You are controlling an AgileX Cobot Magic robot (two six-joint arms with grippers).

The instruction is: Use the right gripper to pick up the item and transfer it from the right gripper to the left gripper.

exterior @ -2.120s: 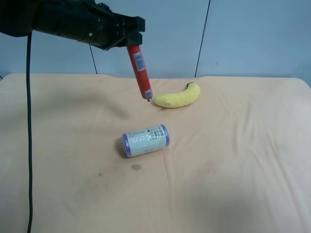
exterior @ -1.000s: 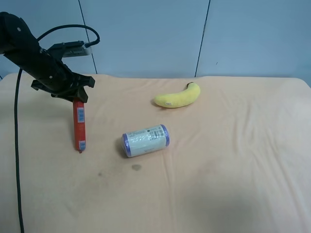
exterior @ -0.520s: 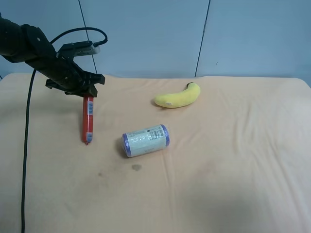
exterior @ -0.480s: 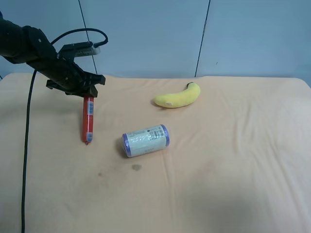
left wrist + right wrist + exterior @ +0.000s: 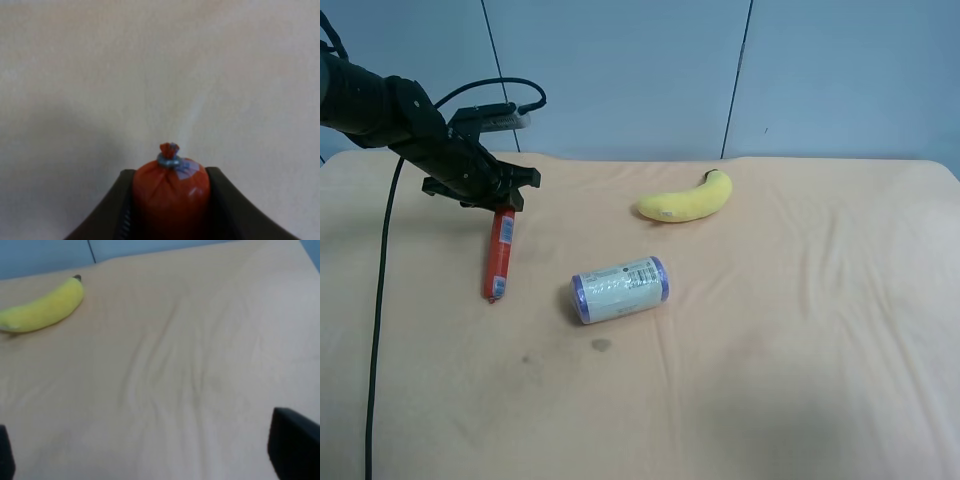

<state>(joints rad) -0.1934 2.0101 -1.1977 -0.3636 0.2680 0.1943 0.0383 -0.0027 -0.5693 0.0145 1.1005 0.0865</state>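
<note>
Hanging upright, sausage (image 5: pixel 498 254) in left hand (image 5: pixel 503 199).

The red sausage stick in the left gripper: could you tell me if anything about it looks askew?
Nothing stands out. The thin red sausage-shaped stick hangs nearly upright from the shut left gripper, gripped at its top end, wrapper intact.

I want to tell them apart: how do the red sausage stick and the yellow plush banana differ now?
The red sausage stick is thin and straight; the yellow plush banana is thicker and curved. The stick hangs upright, clamped at its top end in the left pincer; the banana lies free on the tablecloth. Both are elongated.
</note>
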